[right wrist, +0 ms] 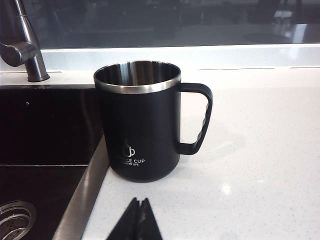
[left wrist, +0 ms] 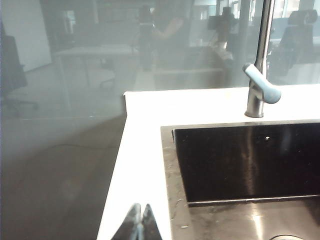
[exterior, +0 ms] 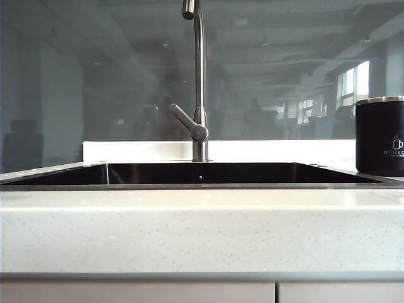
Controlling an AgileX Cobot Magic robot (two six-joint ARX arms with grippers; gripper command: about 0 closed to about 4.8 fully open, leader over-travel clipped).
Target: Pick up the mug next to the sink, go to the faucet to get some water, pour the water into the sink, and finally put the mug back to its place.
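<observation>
Item: mug [right wrist: 141, 120]. Location: you find it upright on the speckled white tabletop [right wrist: 260, 150], just beside the right-hand edge of the sink [exterior: 202, 173], handle turned away from the sink.

Appearance: matte black cylinder, silver metal rim, bare steel inside, looped side handle, small white cup logo with text low on the wall. It looks empty.

Left hand [left wrist: 139, 225]: fingertips pressed together, nothing held; it hangs near the sink's left corner, well apart from the mug.

Right hand [right wrist: 139, 222]: fingertips pressed together, nothing held; it sits near the mug, on the side facing you.

Risks, as you should judge them:
- The mug stands very close to the sink's edge; a nudge from a closed hand could tip it into the sink.
- The smooth, rounded wall may slip in a shallow grip.
- The faucet's tall stem and low lever could be struck on the way across the sink.
</observation>
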